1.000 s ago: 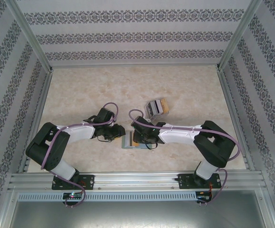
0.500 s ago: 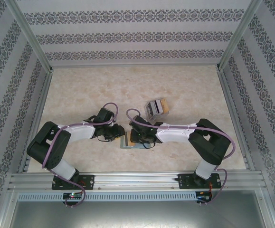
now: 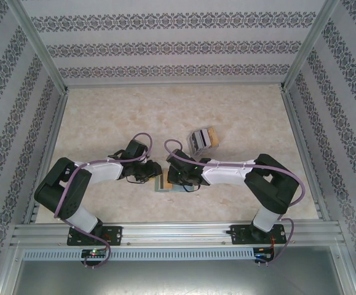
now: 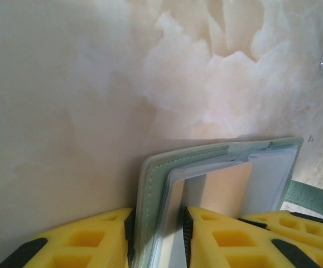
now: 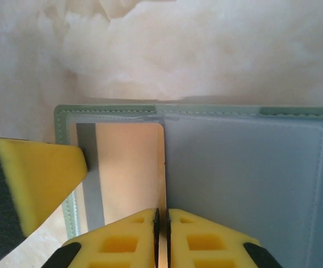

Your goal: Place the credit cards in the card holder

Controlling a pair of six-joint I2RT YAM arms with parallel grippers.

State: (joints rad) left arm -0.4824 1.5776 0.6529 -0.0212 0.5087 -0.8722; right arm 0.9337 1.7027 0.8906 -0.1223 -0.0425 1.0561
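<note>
The left gripper [image 4: 158, 237] pinches the green side of the card holder [image 4: 149, 201] between its two yellow fingers. The holder lies open on the table [image 3: 104, 117]. The right gripper [image 5: 162, 237] has its fingers pressed almost together, and they pinch the thin edge of a tan card [image 5: 130, 167]. The card reaches out ahead of these fingers, over the left half of the holder. A grey pocket lies ahead and to their right. A clear box [image 3: 202, 140] sits close to the right gripper.
</note>
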